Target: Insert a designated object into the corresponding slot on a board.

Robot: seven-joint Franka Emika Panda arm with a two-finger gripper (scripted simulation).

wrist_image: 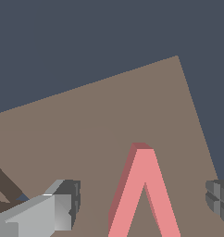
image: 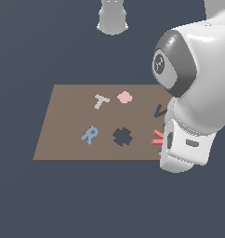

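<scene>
While the two grey fingers (wrist_image: pixel 141 203) stand wide open on either side of the salmon-red V-shaped block (wrist_image: pixel 144 194), they do not touch it yet. The red block lies flat on the flat brown board (image: pixel 68 121), near the board's edge on the exterior view's right. The dark navy V-shaped slot (image: pixel 159 111) is just beside it. If the fingers close off-centre, the slanted sides might make the block slip or turn. Then it would not fit the slot.

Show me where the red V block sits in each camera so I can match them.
Exterior view: red V block lies on the brown board near its right edge, partly hidden by the arm.
Wrist view: it lies between the open claw fingers.
Shared landmark: the brown board.
</scene>
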